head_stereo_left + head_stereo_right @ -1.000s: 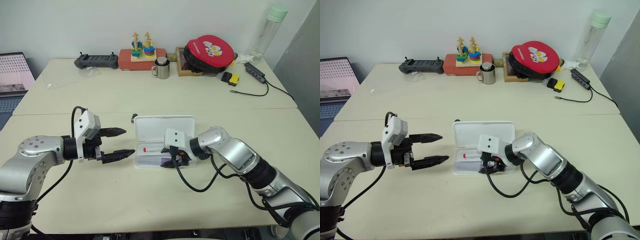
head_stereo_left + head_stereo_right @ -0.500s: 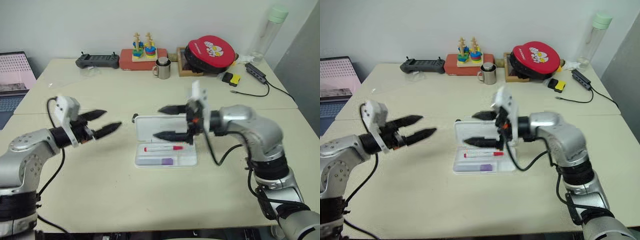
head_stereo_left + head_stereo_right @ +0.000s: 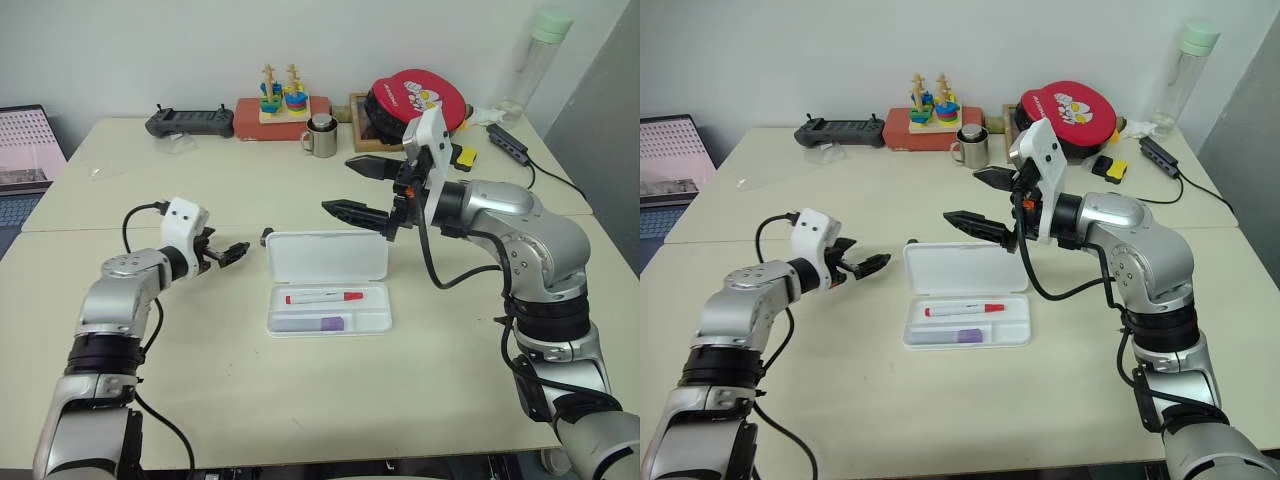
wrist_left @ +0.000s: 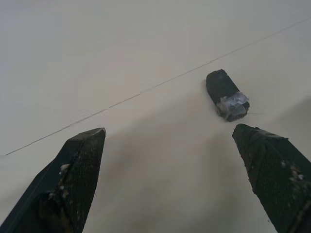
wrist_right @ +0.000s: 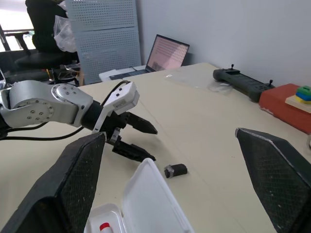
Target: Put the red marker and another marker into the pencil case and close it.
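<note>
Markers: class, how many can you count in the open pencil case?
2. The red marker lies in the pencil case's long tray compartment; the lilac marker lies in the compartment nearer the robot.

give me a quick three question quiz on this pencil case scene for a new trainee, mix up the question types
1. True or false: the red marker and the lilac marker both lie in the pencil case.
2. The case's lid is: A) shut B) open, lying flat behind the tray C) removed and set on the laptop.
3. What small thing lies on the table between the left gripper and the case?

Key
1. True; they lie in separate compartments.
2. B.
3. A small black object at the lid's far left corner. Both the left gripper and the right gripper are open and hold nothing.
</note>
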